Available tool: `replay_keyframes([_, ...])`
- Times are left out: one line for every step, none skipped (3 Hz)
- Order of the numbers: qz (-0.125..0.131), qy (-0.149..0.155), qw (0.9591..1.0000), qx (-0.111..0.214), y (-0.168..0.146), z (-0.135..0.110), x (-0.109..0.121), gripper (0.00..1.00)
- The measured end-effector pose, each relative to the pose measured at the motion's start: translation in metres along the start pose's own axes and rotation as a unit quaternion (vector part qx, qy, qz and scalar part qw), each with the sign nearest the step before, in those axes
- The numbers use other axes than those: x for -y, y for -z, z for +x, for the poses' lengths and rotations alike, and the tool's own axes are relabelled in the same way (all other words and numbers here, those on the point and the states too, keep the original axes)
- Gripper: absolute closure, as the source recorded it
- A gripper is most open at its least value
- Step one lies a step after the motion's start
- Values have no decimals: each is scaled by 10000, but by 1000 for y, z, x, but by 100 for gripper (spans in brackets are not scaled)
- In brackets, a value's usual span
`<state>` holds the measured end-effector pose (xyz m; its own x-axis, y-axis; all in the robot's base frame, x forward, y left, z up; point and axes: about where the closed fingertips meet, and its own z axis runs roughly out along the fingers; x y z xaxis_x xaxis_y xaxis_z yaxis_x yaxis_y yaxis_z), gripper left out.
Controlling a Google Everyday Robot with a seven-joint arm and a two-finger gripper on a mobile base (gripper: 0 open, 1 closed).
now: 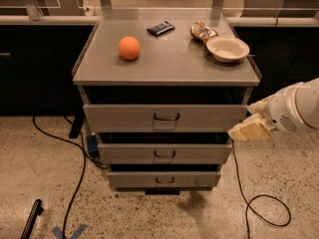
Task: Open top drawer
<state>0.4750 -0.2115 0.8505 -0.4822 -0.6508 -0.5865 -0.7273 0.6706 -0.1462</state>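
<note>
Speckled floor [45, 183] below; gripper [249, 129] (open or closed, unclear) hangs beside top drawer [124, 117], arm [299, 108] cut off.

White arm [299, 106] — cream gripper [238, 132] at right

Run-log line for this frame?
top drawer | handle: not yet gripped | gripper: at drawer front's right edge, clear of handle

A white, rounded robot arm [303, 106] reaches in from the right edge, about halfway down the view. Its wrist [277, 114] (a small round grille [285, 124] shows on its side) angles leftward and slightly down, ending in a pale cream gripper [247, 130] that hangs in mid-air, pointing left.
</note>
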Motion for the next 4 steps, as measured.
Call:
replay_keyframes([0, 0, 10000, 0, 0, 0, 0, 66])
replay_keyframes([134, -141, 9995, 235, -11, -1, 7, 90])
replay_keyframes([284, -454, 9954, 793, -49, -2, 22, 100])
replay_keyframes([578, -738, 9858, 1393, -80, -11, 50, 100])
